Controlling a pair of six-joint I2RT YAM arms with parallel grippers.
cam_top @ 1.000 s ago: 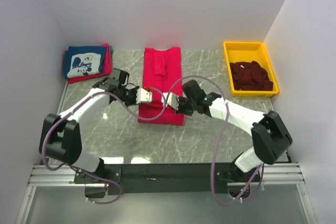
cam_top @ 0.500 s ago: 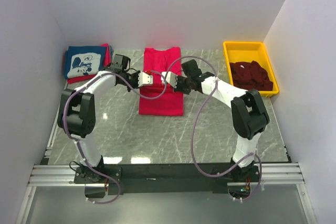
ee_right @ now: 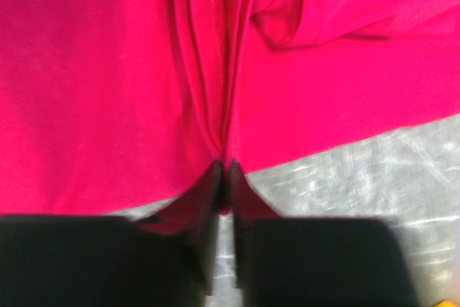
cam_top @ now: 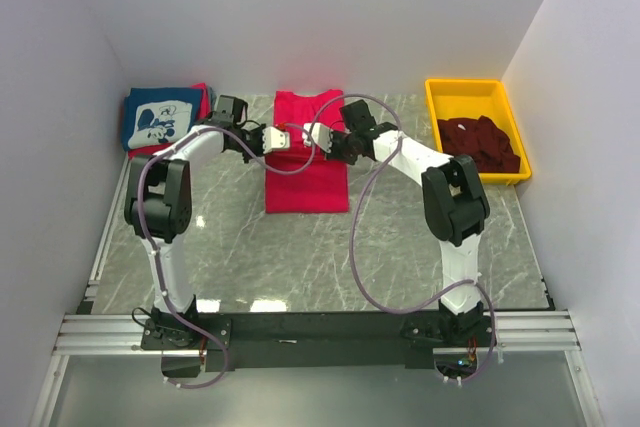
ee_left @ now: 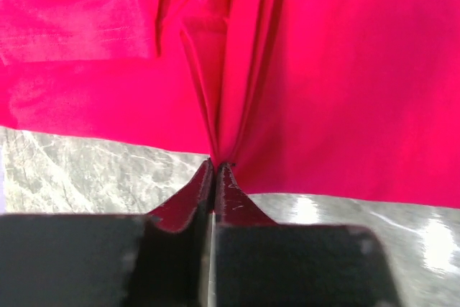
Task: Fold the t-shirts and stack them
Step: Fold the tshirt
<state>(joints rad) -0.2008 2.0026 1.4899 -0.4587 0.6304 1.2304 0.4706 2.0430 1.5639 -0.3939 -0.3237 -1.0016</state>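
Stacked red t-shirt (cam_top: 205, 99) mostly under navy t-shirt (cam_top: 160, 119)

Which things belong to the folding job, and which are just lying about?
Job: bright red cloth t-shirt pinched by left gripper and right gripper; folded navy t-shirt with white print; dark maroon t-shirts.
Just there: yellow plastic bin holding them; grey marble table.

Two arms (cam_top: 190, 152) (cam_top: 415, 157), one yellow bin (cam_top: 463, 84), one navy t-shirt (cam_top: 160, 119), two red t-shirts (cam_top: 305, 182) (cam_top: 206, 115) visible.
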